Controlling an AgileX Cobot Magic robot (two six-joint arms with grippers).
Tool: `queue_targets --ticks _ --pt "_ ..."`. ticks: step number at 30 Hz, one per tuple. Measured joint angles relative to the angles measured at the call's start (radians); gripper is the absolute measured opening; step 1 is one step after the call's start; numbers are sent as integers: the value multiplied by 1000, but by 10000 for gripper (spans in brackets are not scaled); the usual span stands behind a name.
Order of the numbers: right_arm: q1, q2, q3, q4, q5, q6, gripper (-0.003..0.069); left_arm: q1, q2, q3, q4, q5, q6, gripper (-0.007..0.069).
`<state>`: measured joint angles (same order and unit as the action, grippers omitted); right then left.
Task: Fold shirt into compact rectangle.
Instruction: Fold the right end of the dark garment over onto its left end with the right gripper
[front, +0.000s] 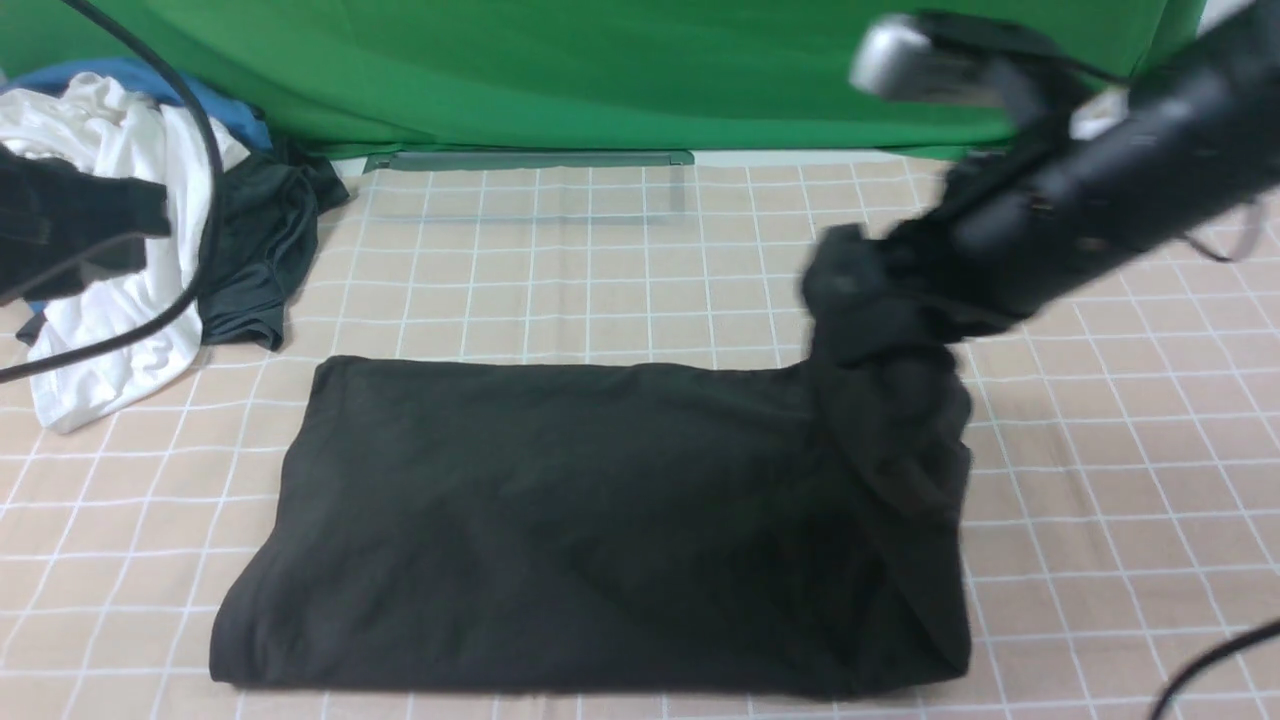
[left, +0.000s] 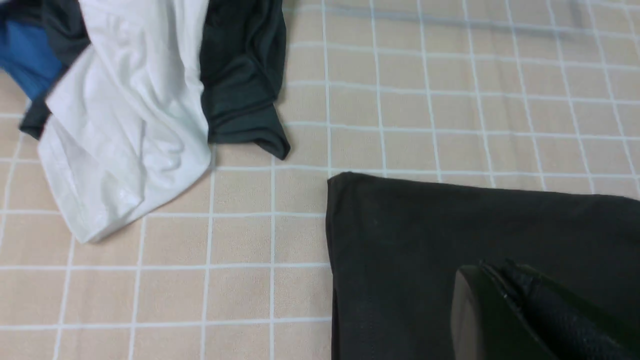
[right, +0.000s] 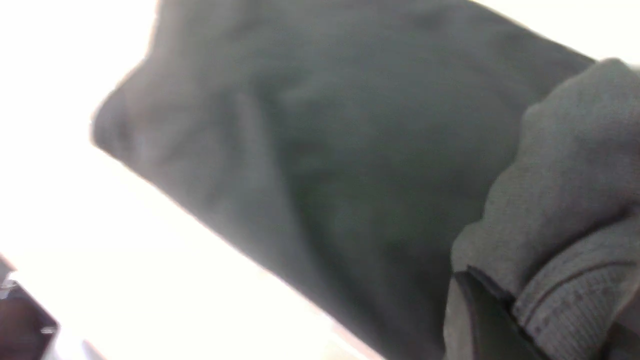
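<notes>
Shirt (front: 560, 520) lay mid-table on the checked cloth (front: 1100, 480), folded to a wide band w/ long axis running left–right across the front view; left end flat w/ a square corner, right end lifted into a bunched peak. Right gripper (front: 850, 290) was clamped on that raised end, fabric wrapped over the tips; right wrist view showed a ribbed fold (right: 575, 210) of black cloth pinched at the finger (right: 480, 320). Right arm came in from upper right, angled down and toward the left, blurred. Left gripper (front: 60, 225) hung off the shirt at far left, over the white garment (front: 110, 300); only one finger (left: 525, 315) showed in its wrist view, so apart or together couldn't be told. Dark grey-teal garment (front: 260, 250) and blue cloth (front: 150, 80) were bunched alongside. No print or label visible on the shirt.
</notes>
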<state>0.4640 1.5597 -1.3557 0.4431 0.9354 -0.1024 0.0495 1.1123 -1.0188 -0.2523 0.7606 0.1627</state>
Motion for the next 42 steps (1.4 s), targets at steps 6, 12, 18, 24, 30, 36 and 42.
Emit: queue_targets --ticks 6,12,18,24,30,36,42 --pt "169 175 -203 2 -6 60 106 0 -30 0 -22 19 0 19" --pt "282 350 -413 4 -6 108 106 0 -30 0 -49 44 0 19" --pt "352 508 -572 5 -21 146 106 0 -30 0 -53 47 0 19" --pt "387 614 -644 37 -73 159 106 0 -30 0 -53 50 4 19" --pt "399 696 -650 60 -160 177 129 0 -30 0 -53 58 5 19" --pt "397 716 -672 73 -172 156 400 0 -30 0 -49 58 5 19" --pt "348 716 -819 16 123 58 494 0 -29 0 -48 64 3 19"
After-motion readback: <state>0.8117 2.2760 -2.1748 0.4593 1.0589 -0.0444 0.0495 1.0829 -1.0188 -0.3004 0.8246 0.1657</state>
